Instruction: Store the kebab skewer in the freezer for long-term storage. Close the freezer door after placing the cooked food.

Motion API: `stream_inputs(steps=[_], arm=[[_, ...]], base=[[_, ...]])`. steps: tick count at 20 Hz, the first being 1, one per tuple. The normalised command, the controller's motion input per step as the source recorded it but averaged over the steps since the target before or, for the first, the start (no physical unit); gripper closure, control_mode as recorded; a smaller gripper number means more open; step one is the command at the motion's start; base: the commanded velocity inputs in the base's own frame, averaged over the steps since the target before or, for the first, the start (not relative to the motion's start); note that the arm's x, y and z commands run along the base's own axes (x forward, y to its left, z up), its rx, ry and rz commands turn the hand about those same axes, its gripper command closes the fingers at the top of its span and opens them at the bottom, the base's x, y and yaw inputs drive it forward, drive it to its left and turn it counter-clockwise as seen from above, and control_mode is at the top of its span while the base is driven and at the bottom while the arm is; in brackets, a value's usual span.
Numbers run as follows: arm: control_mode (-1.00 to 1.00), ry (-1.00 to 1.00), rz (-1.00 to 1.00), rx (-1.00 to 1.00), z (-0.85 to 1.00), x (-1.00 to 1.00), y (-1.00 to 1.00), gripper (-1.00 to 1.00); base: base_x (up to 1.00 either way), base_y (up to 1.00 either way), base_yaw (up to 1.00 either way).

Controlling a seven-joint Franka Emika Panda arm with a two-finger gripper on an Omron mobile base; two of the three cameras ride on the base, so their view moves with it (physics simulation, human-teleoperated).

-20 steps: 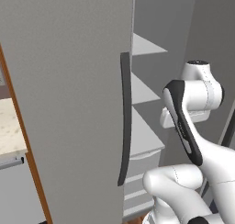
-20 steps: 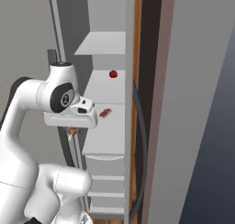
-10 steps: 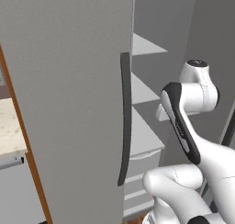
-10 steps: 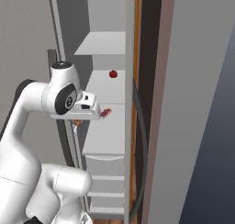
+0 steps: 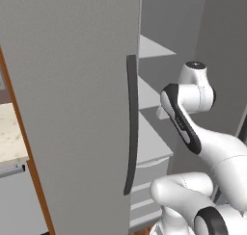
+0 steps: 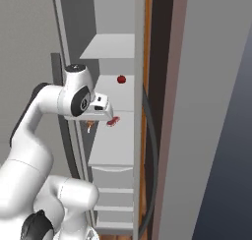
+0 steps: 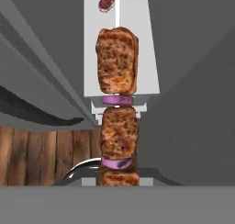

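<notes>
My gripper [image 6: 91,121] is shut on the kebab skewer [image 7: 118,62], whose brown meat chunks and purple onion rings run up the middle of the hand view. In the right base view the skewer [image 6: 89,127] shows as a small orange-brown bit hanging under the hand, at the front edge of a white shelf [image 6: 114,153] of the open freezer [image 6: 114,47]. The freezer door [image 6: 153,150] stands open to the right of the compartment, seen edge-on with its curved dark handle.
A small red round item [image 6: 121,79] lies on a higher shelf and a reddish piece [image 6: 113,121] on the shelf by the hand. White drawers [image 6: 115,177] sit below. The plain grey door [image 5: 72,84] with its dark handle [image 5: 130,128] bounds the left side.
The arm has carried the hand a little upward and closer to the shelves, with the skewer still held. The doors have not moved.
</notes>
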Motion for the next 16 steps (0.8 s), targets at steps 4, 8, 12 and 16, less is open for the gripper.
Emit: stream_inputs(steps=[4, 8, 12, 16], arm=[[-1.00, 0.02, 0.00, 0.08, 0.00, 0.59, 0.00, 1.00], [-1.00, 0.00, 0.00, 0.05, 0.00, 0.53, 0.00, 1.00], [-1.00, 0.00, 0.00, 0.00, 0.00, 0.52, 0.02, 1.00], [-1.00, 0.00, 0.00, 0.00, 0.00, 0.51, 0.11, 1.00]], base=[[0.00, 0.00, 0.00], [0.00, 0.00, 0.00], [0.00, 0.00, 0.00], [0.00, 0.00, 0.00]])
